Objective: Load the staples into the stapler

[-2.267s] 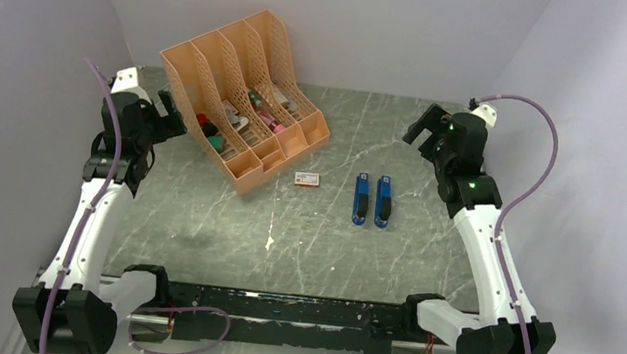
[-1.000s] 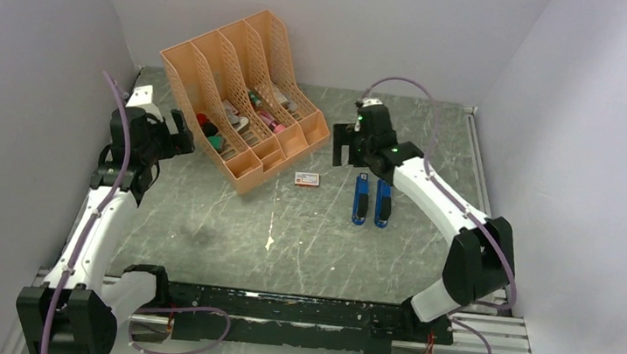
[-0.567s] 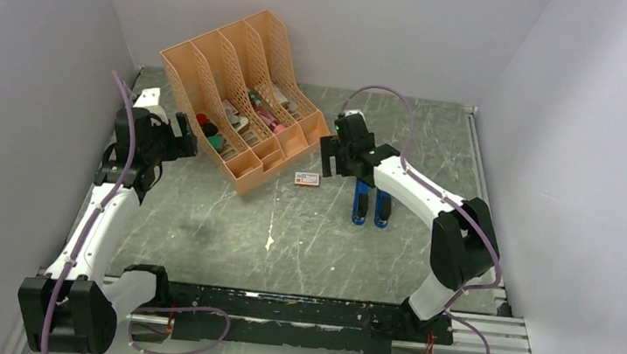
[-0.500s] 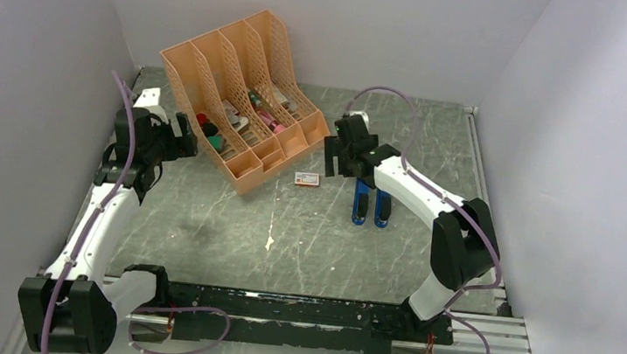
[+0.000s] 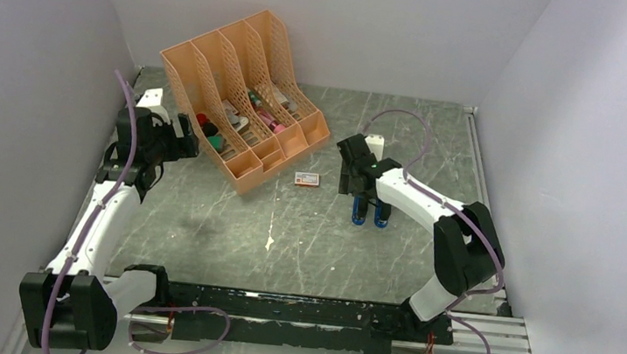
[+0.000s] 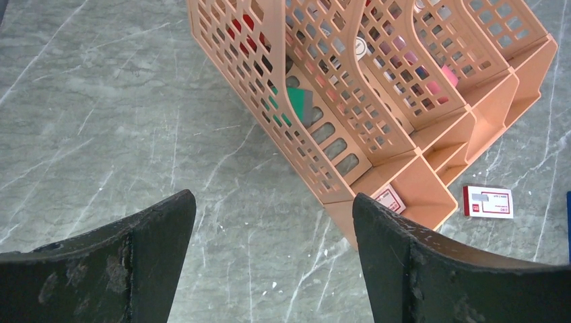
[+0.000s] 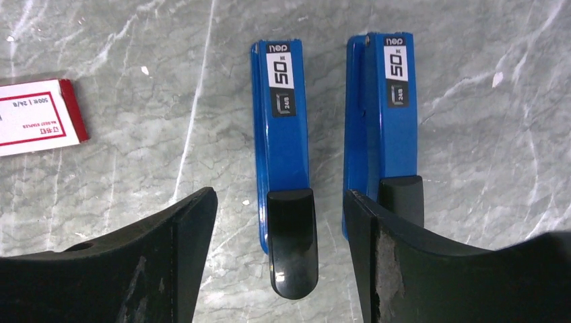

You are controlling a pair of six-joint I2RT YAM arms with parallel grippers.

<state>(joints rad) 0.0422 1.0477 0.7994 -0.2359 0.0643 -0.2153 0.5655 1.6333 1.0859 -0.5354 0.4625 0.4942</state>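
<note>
Two blue staplers with black ends lie side by side on the table, the left one and the right one. My right gripper hangs open just above them. Its fingers straddle the black end of the left stapler without touching it, and the right finger covers part of the right stapler. The staples themselves are out of view; only a small white-and-red box lies left of the staplers. My left gripper is open and empty over bare table beside the file rack.
An orange file rack with several compartments holding small items stands at the back left. A red-and-white box lies in its nearest compartment. Walls close in on both sides. The table is grey marble-patterned.
My right arm has swung from the back right to over the staplers and dropped lower, its jaws narrowing a little. The left arm has moved lower and slightly sideways.
</note>
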